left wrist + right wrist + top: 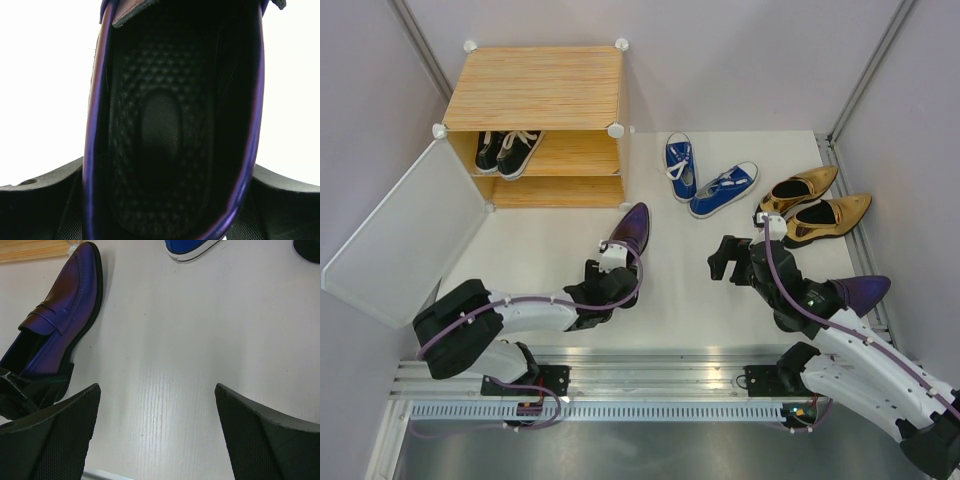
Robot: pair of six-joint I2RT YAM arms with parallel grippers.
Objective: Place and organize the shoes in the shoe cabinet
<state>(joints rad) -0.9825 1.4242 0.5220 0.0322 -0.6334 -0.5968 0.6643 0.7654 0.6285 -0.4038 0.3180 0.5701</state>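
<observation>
1. Second purple shoe [865, 290] lay at lower right on the white table [670, 300], partly hidden by the right arm.
2. Left gripper [610, 268], lower centre, pinched the heel end of a purple shoe [632, 228], toe pointing toward the cabinet.
3. Right gripper [156, 390], right of centre, hung above bare table with fingers [50, 435] spread, holding nothing.
4. Two blue sneakers [705, 180] lay together above centre.
5. Two gold heels [820, 205] lay side by side at right.
6. Wooden cabinet [535, 88] stood at upper left, door [405, 230] swung open, black sneakers [505, 150] on its upper shelf.
</observation>
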